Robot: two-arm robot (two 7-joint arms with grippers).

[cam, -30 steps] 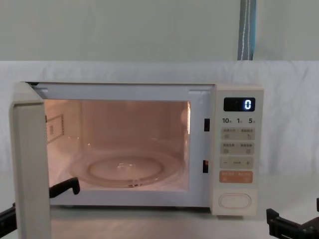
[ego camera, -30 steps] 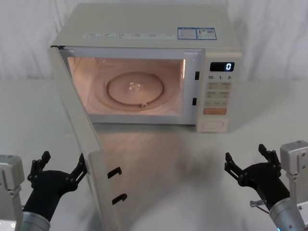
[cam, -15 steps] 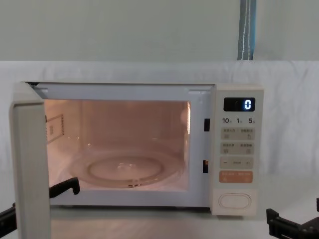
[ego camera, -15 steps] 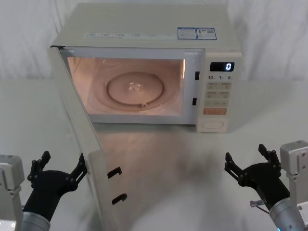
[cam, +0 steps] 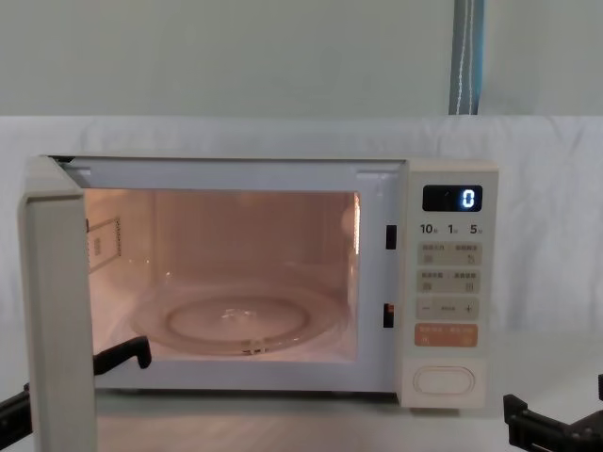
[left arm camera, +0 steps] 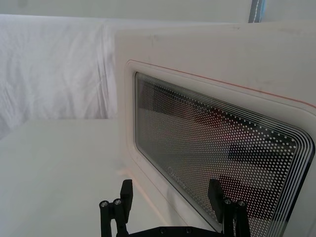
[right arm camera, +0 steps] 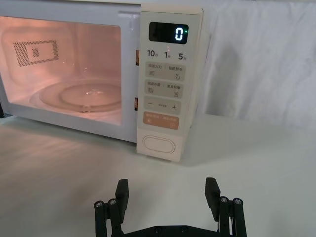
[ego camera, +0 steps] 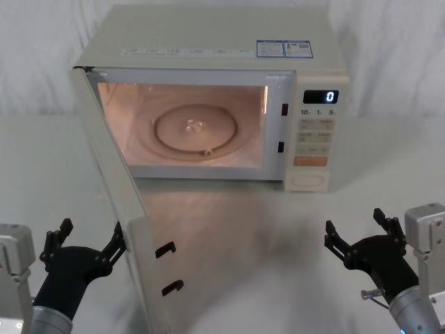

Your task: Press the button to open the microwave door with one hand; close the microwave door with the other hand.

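The microwave door [ego camera: 115, 209] stands swung wide on its left hinge, its free edge reaching toward me, the cavity lit orange with the glass turntable [ego camera: 197, 129] bare inside. Over the last second nothing has shifted: the door hangs at the same angle and neither of my arms has moved. I read that as the pause between the two halves of the job, with opening done and closing not yet begun.

The button [ego camera: 308, 181], the plain cream oval at the foot of the keypad panel [ego camera: 317, 139], sits released and untouched, with the display above it reading 0. My right gripper [ego camera: 359, 232] hovers low over the table [ego camera: 278, 236], well in front of that panel and apart from it, fingers [right arm camera: 212, 191] spread and holding nothing.

My left gripper [ego camera: 86, 242] waits on the outer side of the door, just beside its lower edge, fingers [left arm camera: 126, 191] also spread and empty. From the wrist, the dotted glass window [left arm camera: 222, 148] is right ahead. I cannot tell whether one fingertip already touches the panel.

As I judge it, the left hand needs to push the outer face round toward the cavity until the latch hooks [ego camera: 165, 249] catch.
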